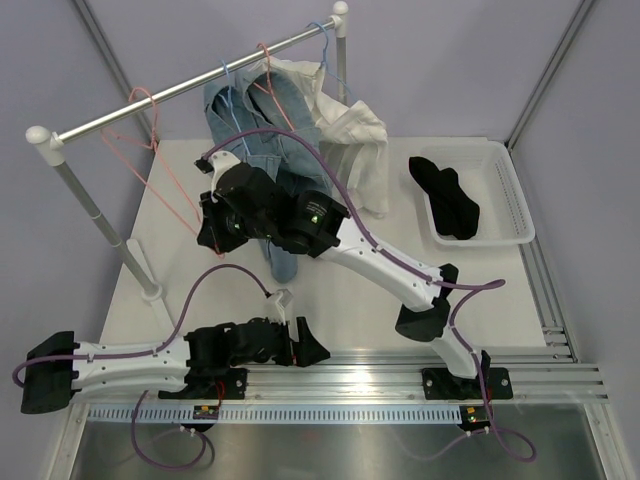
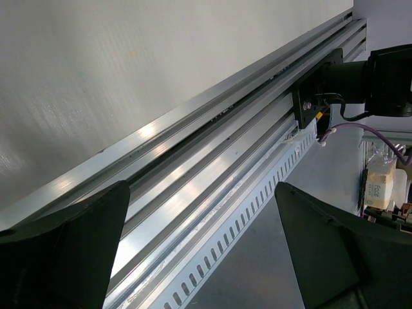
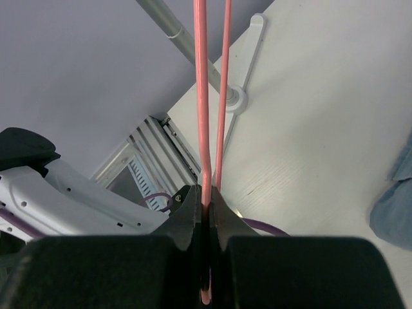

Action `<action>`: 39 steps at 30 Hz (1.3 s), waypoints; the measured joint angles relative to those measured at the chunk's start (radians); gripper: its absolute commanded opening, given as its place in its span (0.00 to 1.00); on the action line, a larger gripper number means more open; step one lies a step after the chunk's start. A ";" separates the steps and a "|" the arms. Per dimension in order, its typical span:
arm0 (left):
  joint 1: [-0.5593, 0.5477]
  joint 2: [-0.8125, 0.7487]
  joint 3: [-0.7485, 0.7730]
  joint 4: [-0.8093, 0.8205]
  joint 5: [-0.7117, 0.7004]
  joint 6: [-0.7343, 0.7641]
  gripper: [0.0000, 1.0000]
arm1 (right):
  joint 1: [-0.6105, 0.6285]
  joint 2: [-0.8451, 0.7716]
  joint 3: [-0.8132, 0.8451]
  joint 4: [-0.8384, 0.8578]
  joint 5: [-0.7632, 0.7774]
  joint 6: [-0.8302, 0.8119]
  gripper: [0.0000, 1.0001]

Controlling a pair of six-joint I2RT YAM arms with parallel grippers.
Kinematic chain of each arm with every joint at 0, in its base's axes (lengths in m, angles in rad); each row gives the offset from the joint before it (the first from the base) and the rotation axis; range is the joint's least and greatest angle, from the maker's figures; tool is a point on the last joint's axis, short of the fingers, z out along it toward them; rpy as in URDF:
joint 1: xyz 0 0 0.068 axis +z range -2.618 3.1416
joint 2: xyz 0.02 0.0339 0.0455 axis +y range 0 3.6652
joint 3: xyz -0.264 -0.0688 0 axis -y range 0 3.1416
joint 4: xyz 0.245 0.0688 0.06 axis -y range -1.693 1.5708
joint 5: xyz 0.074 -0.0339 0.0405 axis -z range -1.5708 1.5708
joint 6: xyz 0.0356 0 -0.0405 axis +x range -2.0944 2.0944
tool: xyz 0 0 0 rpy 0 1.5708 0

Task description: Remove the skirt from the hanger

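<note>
1. Right gripper [image 3: 205, 209] is clenched on the wire of the pink hanger [image 3: 201, 96], high over the left of the tabletop [image 1: 340, 300] (the hook end is up at the rack rail [image 1: 200, 85]).
2. The skirt [image 1: 447, 195] is off the hanger, lying bunched in the white basket [image 1: 515, 200] at the far right, well apart.
3. Left gripper [image 1: 308, 345] is released, jaws spread wide, above the aluminium rail [image 2: 212, 161] at the near edge.

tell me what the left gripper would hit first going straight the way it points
Likely the aluminium rail; nothing shows between it and the left gripper, though depth is unclear.
</note>
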 measured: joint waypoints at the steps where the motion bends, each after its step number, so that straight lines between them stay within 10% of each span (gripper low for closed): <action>1: 0.000 0.003 -0.001 0.004 0.001 0.000 0.99 | -0.001 0.005 0.000 0.005 -0.005 0.000 0.00; 19: 0.000 0.017 -0.023 0.030 0.012 0.000 0.99 | -0.016 0.095 0.040 0.071 -0.085 0.045 0.04; 28: 0.000 0.054 -0.023 0.049 0.016 0.000 0.99 | -0.013 0.093 0.033 0.075 -0.088 0.039 0.64; 39: 0.000 0.057 -0.023 0.052 0.024 0.000 0.99 | -0.097 -0.137 -0.154 0.079 0.032 -0.013 0.68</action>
